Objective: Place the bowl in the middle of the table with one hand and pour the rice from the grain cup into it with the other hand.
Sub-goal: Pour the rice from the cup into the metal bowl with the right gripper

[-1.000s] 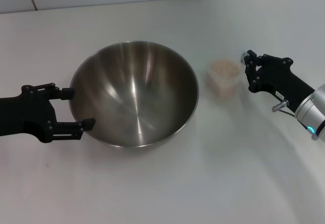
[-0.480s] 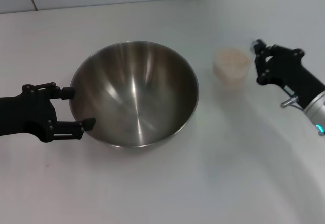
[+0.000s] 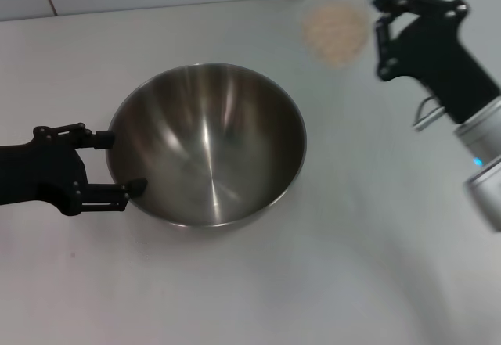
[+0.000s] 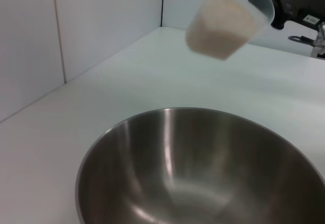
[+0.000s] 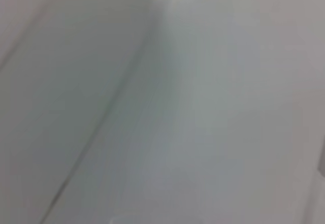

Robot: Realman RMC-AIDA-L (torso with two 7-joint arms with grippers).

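With the bowl [image 3: 207, 143] mid-worktop [image 3: 313, 282], its left rim between the left end effector's [image 3: 117, 161] parted fingers, the right end effector [image 3: 379, 28] holds the rice-filled cup [image 3: 337, 28] aloft far right, needing carrying over and tipping.

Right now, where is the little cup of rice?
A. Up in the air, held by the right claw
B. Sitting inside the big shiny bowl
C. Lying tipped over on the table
A: the right claw holds the grain cup lifted off the table, beyond the empty bowl.
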